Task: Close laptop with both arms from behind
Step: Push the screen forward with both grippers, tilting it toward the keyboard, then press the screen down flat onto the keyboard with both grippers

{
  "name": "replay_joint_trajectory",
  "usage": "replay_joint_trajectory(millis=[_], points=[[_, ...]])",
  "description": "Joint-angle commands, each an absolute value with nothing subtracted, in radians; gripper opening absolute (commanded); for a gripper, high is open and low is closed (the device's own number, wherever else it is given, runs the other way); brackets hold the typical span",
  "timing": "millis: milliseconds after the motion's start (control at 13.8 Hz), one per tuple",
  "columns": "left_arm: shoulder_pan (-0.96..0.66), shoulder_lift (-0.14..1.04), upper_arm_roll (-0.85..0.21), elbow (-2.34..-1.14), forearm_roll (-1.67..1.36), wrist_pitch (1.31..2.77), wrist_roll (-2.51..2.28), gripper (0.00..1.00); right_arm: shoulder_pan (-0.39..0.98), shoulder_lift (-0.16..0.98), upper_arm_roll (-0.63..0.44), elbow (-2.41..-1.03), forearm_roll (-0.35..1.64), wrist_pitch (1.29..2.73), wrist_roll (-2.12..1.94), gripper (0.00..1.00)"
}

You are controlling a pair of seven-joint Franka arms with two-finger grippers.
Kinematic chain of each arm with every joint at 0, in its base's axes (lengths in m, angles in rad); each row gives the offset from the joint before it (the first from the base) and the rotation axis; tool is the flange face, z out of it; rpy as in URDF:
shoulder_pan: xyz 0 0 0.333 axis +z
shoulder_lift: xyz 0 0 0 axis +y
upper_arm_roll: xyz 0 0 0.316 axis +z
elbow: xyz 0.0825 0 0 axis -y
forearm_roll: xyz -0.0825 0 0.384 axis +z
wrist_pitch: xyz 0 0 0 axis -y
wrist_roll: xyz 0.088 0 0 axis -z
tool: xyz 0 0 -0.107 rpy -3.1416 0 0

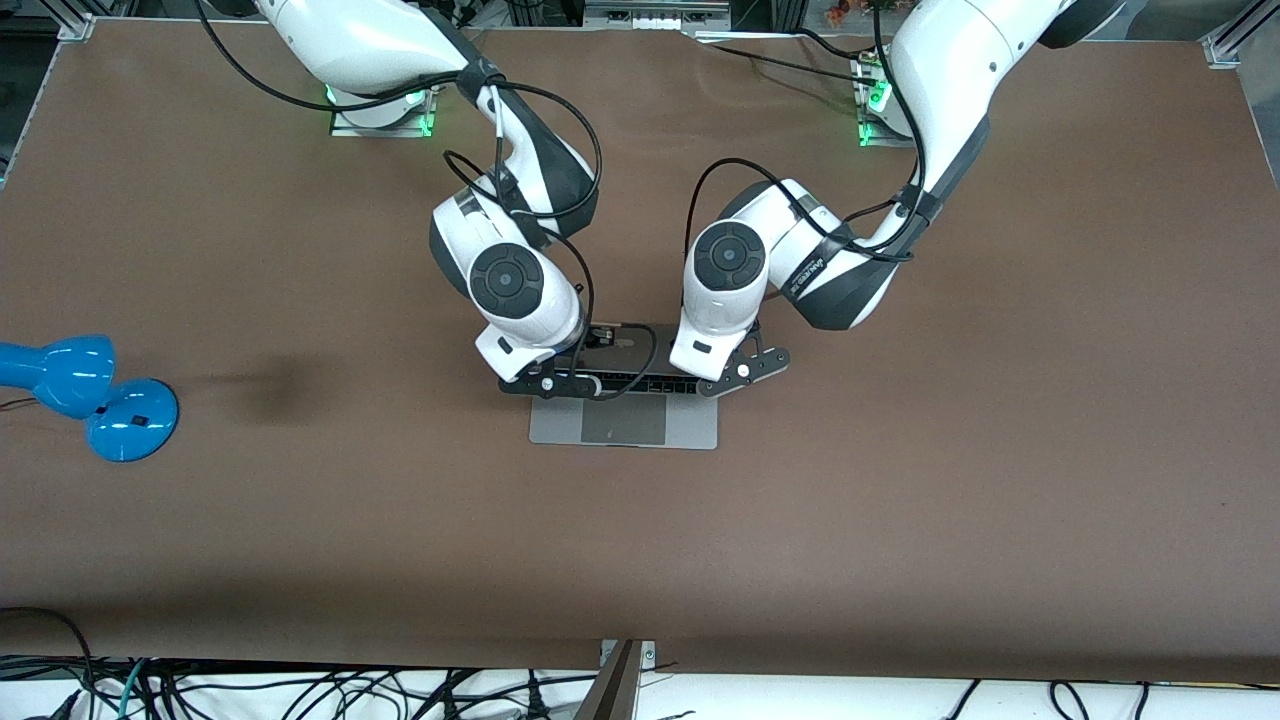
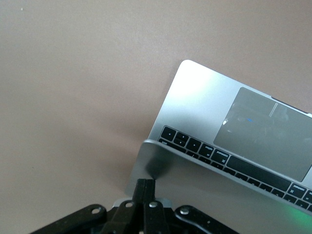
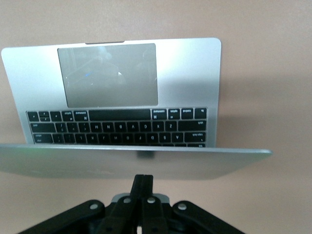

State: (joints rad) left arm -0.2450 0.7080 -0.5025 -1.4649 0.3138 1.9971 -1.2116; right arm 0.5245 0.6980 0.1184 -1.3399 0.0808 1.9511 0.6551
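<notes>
Laptop (image 1: 623, 420) half-open, both closed grippers at lid

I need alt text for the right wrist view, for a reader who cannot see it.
An open laptop on a brown table, seen from over its lid edge, with keyboard and trackpad visible. The right gripper, fingers shut together, sits at the back of the lid.

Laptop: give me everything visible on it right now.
The laptop is slim silver-grey metal with a black keyboard and large grey trackpad. It lies mid-table, partly open, the lid tipped forward over the keys. The shut left gripper and shut right gripper are at the lid's back; actual contact is unclear.
</notes>
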Motion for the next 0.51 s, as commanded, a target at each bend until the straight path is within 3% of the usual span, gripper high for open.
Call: replay_joint_trajectory(millis=[0, 435], points=[[-0.264, 0.739, -0.482, -1.411, 0.341, 1.974, -1.215, 0.0, 0.528, 0.712, 0.112, -1.347, 0.072, 1.983, 0.644, 0.0], [-0.307, 0.792, -0.425, -1.347, 0.339, 1.976, -1.216, 0.0, 0.528, 0.726, 0.11, -1.347, 0.035, 2.005, 0.638, 0.0]])
